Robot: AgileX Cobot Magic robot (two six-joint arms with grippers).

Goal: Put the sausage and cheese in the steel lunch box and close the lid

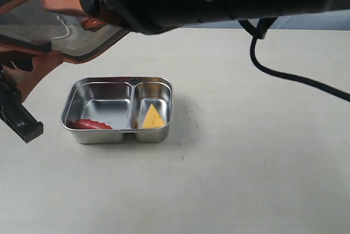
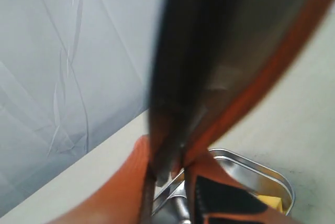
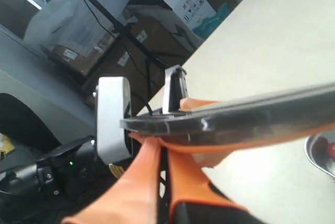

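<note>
Sausage (image 1: 93, 124), cheese (image 1: 153, 118) inside steel lunch box (image 1: 109, 135)

sausage (image 1: 93, 124) left in lunch box (image 1: 104, 103), cheese (image 1: 153, 118) right

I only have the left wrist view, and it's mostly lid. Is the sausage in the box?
Observer: Yes, the sausage lies in the larger compartment of the box.
Operator: Is the lid over the box?
Observer: No. In the exterior view the lid is at the upper left, clear of the box.
Operator: Does anything else hold it?
Observer: Yes, the right tool pinches its rim too.
</note>
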